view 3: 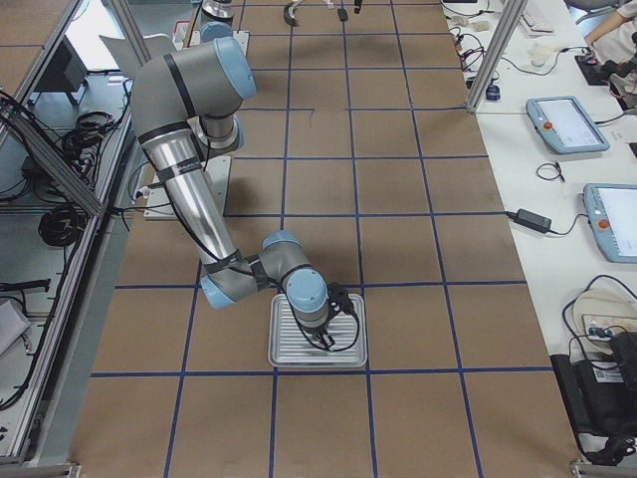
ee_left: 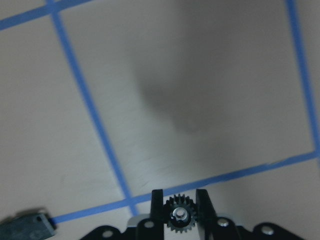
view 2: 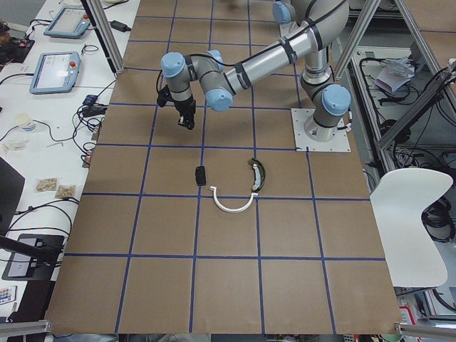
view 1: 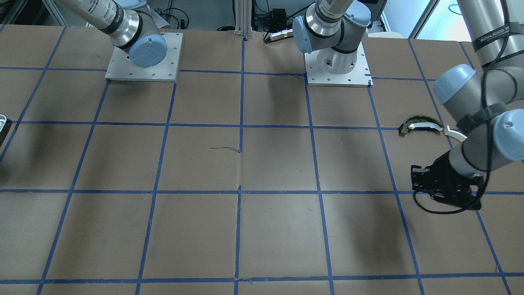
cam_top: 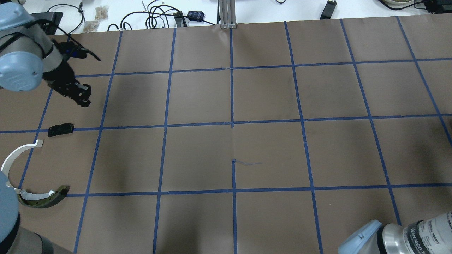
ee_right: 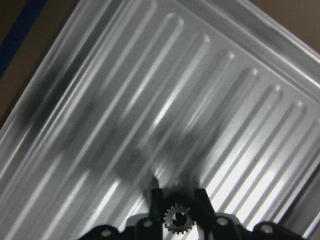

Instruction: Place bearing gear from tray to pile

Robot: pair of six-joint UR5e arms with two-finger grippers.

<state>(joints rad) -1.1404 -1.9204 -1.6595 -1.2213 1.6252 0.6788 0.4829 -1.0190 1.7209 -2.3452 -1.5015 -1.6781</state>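
The pile lies at the table's left end: a flat black plate (cam_top: pixel 60 129), a white arc strip (cam_top: pixel 14 155) and an olive-and-black curved piece (cam_top: pixel 46 199). My left gripper (cam_top: pixel 84 96) hovers a little beyond the plate, fingers closed on a bearing gear. In its wrist view (ee_left: pixel 180 192) the plate's corner (ee_left: pixel 25 225) shows at the lower left. My right gripper (view 3: pixel 320 344) is low over the ribbed metal tray (view 3: pixel 284 360), with its fingers apart (ee_right: pixel 177 192). A bearing gear shows at each gripper. In both wrist views a small toothed wheel sits at the same spot between the fingertips.
The table is brown paper with a blue tape grid. The tray floor (ee_right: pixel 125 75) ahead of the right fingers holds nothing. Cables and small items lie along the far edge (cam_top: pixel 159 16). Tablets and cables sit on a side bench (view 3: pixel 567 124).
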